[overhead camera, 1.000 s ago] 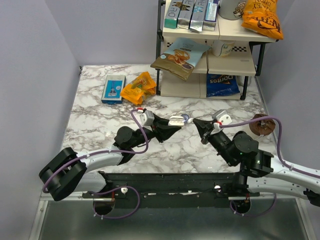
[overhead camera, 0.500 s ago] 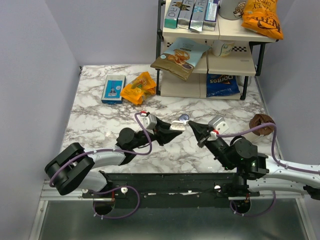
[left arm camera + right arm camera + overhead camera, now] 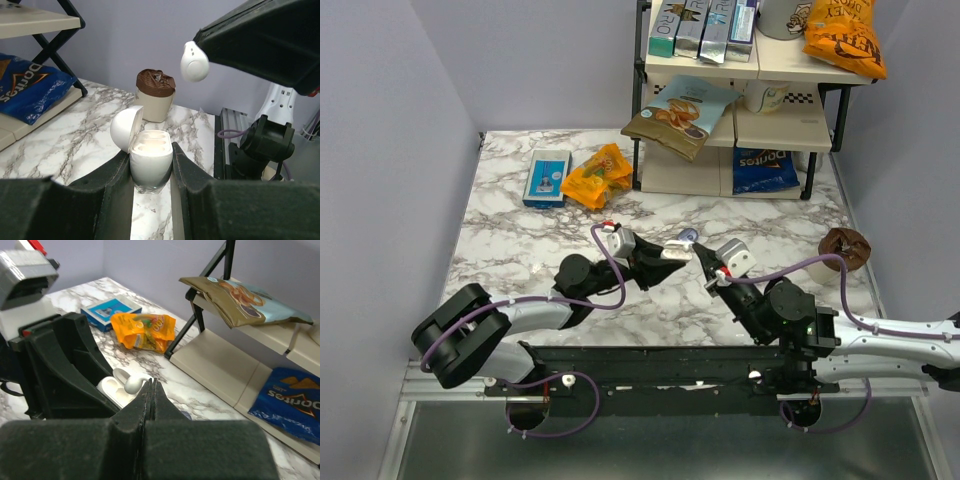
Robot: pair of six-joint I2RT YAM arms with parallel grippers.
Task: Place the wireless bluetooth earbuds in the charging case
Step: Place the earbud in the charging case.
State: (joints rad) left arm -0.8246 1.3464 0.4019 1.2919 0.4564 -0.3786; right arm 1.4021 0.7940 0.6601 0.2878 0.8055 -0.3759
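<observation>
My left gripper [image 3: 151, 152] is shut on the charging case [image 3: 150, 167], a pale rounded shell held upright above the marble table. Its lid [image 3: 122, 131] is tipped back and both sockets show empty. My right gripper [image 3: 200, 42] is shut on one pale earbud [image 3: 195, 61], which hangs from its tips just above and beyond the case. In the right wrist view that earbud [image 3: 135, 384] sticks out left of the right gripper [image 3: 151, 383], over the open case [image 3: 111, 388]. From above, the left gripper [image 3: 675, 255] and right gripper [image 3: 700, 256] nearly meet. A small bluish piece [image 3: 688, 237], perhaps the other earbud, lies on the table behind them.
A brown-topped cup [image 3: 845, 247] stands at the table's right edge. A black-framed shelf rack [image 3: 740, 110] with snack bags fills the back right, a blue Doritos bag [image 3: 765, 168] on its lowest shelf. An orange packet [image 3: 597, 175] and a blue box [image 3: 547, 177] lie at the back left.
The right gripper has moved left with the earbud, closing the gap to the case. The left gripper, holding the case, shifted slightly nearer and lower, and is still moving.
</observation>
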